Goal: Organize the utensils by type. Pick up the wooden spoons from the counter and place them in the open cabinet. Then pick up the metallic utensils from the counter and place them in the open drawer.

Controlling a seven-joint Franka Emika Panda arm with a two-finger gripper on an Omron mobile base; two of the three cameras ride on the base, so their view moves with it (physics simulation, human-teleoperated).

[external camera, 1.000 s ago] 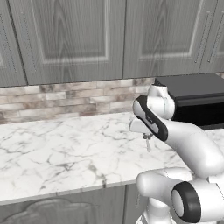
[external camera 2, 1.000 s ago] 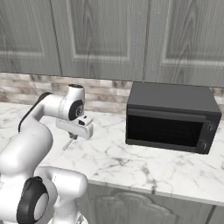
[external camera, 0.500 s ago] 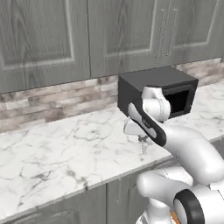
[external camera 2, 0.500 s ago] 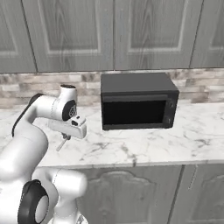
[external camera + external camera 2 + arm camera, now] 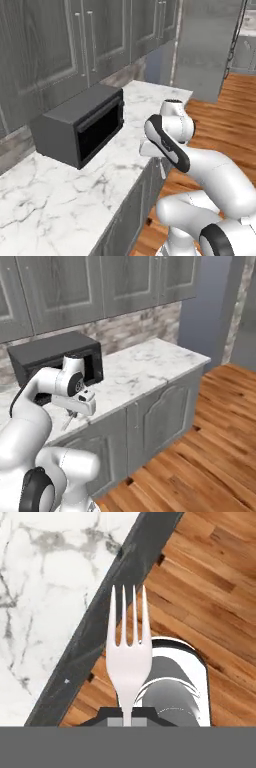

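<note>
My gripper (image 5: 128, 714) is shut on the handle of the small white fork (image 5: 128, 662), whose tines point away from the hand. Seen along the hand, the fork hangs over the dark front edge of the white marble counter (image 5: 45, 587), with wood floor beyond it. In the right base view the gripper (image 5: 80, 406) hovers at the counter's front edge (image 5: 145, 366), and the fork (image 5: 69, 419) slants down from it. The black box-shaped oven (image 5: 50, 353) stands just behind the arm. From the left, the gripper (image 5: 150, 149) sits past the counter (image 5: 65, 200) edge, right of the oven (image 5: 80, 125).
Grey arched-panel doors (image 5: 160, 421) run under the counter. Upper grey cabinets (image 5: 75, 45) hang above the oven. A tall grey panel (image 5: 210, 45) stands beyond the counter's far end. Open wood floor (image 5: 210, 456) lies to the right.
The whole picture has swung as the base drives and turns: the oven has slid left, and the counter's end and wood floor have come into view. The gripper still holds the fork.
</note>
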